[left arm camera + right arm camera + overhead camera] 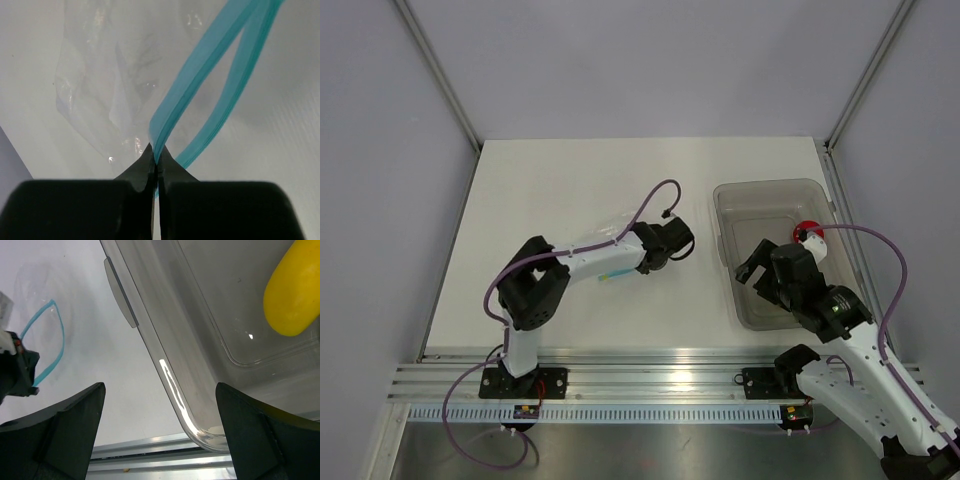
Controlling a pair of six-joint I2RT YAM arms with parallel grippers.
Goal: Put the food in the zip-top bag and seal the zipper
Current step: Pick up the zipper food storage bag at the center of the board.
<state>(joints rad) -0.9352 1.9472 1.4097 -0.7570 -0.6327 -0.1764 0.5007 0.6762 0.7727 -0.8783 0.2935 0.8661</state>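
- The grey bin point(732, 215) sits on the right of the table point(560, 180). It holds the red fruit point(807, 230) near its far right side and the yellow fruit point(292, 295) on its floor.
- The zip-top bag point(100, 85) lies crinkled on the table, well left of the bin, with one side of its mouth lifted by the left gripper. Its blue zipper point(200, 80) is parted into an open loop.
- The left gripper point(156, 160) is clenched, pinching one side of the zipper, partway along it.
- The right gripper point(160, 390) is spread wide, grasping nothing, above the bin's near-left corner.
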